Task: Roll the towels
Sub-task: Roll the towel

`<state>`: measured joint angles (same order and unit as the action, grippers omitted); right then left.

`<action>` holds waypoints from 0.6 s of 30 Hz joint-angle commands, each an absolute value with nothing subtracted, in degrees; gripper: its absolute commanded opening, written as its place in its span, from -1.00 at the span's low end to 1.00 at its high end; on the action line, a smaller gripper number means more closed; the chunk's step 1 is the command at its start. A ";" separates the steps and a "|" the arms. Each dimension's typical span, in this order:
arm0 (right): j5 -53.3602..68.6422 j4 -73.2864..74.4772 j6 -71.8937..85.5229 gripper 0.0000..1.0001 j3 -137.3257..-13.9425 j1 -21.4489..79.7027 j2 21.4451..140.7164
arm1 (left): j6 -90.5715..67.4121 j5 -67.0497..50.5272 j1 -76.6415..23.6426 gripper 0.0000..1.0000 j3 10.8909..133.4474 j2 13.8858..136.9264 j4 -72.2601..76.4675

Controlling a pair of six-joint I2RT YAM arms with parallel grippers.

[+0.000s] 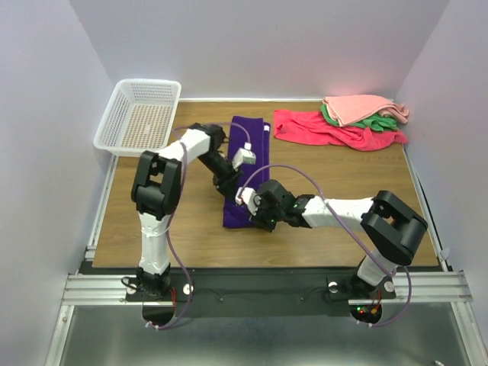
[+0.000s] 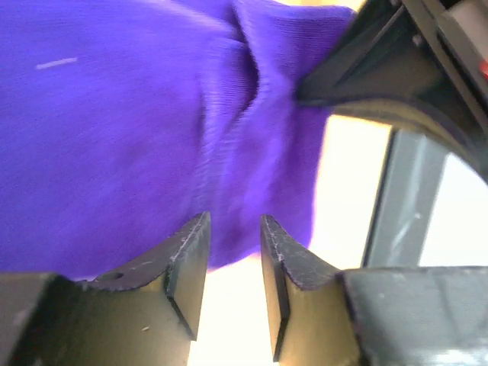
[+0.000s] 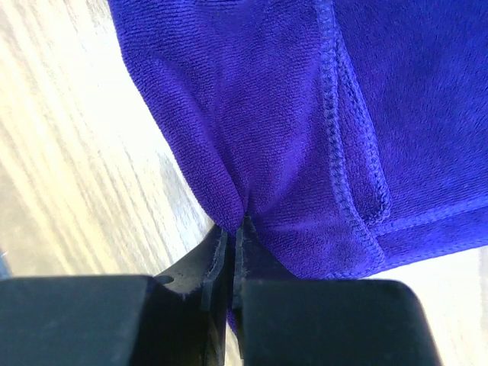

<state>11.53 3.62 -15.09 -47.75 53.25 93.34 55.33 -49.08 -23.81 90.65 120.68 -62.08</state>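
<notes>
Purple towel (image 1: 250, 136) lies as a long strip mid-worktop (image 1: 335, 183), its near end puckered. R fingers (image 3: 217, 267) are closed on that near edge, cloth pinched betw. them, while L fingers (image 2: 187, 259) sit just beside on the same end, parted w/ a narrow gap, nothing clamped. Red towel (image 1: 320, 128), pink towel (image 1: 358, 107) & green towel (image 1: 379, 121) lie heaped together, just off the purple towel's far right; white basket (image 1: 114, 131) stands at its far left.
</notes>
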 commanded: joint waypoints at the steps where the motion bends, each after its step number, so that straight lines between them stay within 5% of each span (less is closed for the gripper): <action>1: 24.07 7.20 -11.25 -0.99 -48.69 49.49 92.20 | 51.43 -47.46 -18.39 -0.13 96.23 111.98 -61.17; 5: 31.62 9.57 -9.94 -0.99 -51.67 45.28 93.77 | 45.73 -49.48 -12.33 -0.10 95.37 103.83 -55.31; 14: 48.68 17.57 -5.98 -0.99 -60.90 38.07 103.44 | 42.71 -39.91 -10.28 0.04 68.87 77.55 -33.43; 18: 55.62 19.77 -3.78 -0.99 -64.07 35.86 108.45 | 46.74 -28.87 -19.99 0.08 58.12 64.88 -27.43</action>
<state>45.93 15.79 -6.33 -61.12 37.52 106.19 44.36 -37.45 -12.67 63.99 71.90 -35.51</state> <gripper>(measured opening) 0.045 0.539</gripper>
